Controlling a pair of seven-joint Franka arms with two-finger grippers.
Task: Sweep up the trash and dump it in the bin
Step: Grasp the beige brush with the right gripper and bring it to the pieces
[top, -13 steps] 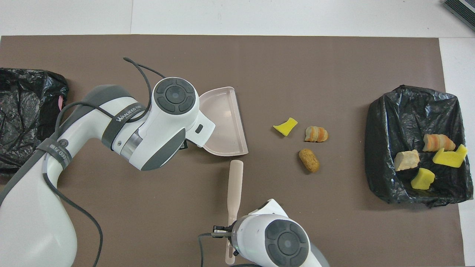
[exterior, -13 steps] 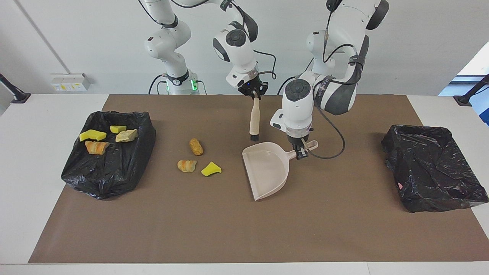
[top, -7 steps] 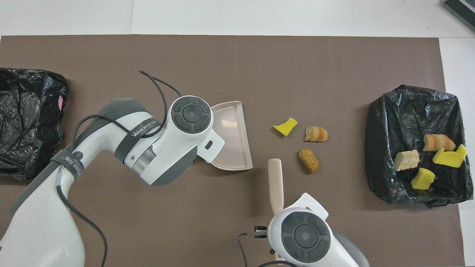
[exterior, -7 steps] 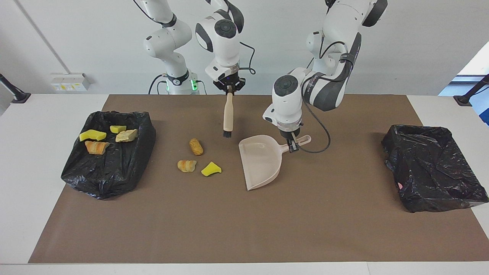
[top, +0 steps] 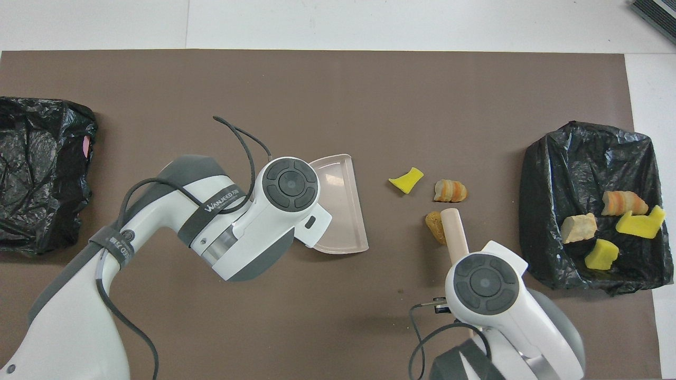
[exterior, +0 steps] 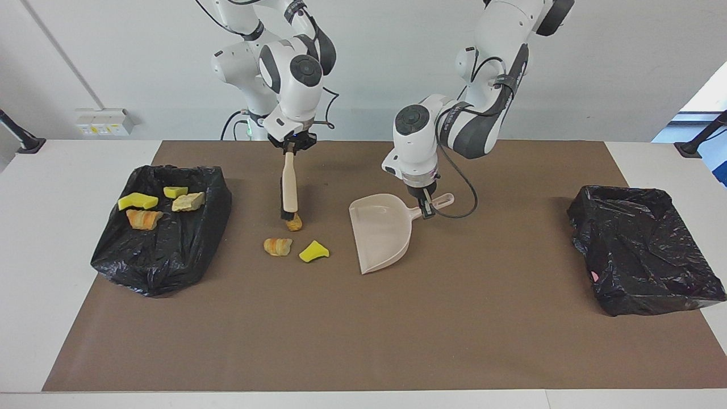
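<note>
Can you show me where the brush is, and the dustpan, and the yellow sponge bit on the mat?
brush [exterior: 289,187]: facing view, middle of its beige handle.
dustpan [exterior: 379,236]: facing view, inside of its flat tray.
yellow sponge bit [exterior: 313,251]: facing view, middle of its top face.

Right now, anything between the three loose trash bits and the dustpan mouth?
Nothing visible. Bare mat separates the yellow chunk, striped piece and brown piece from the dustpan, held by the left gripper. The right gripper holds the brush at the brown piece.
</note>
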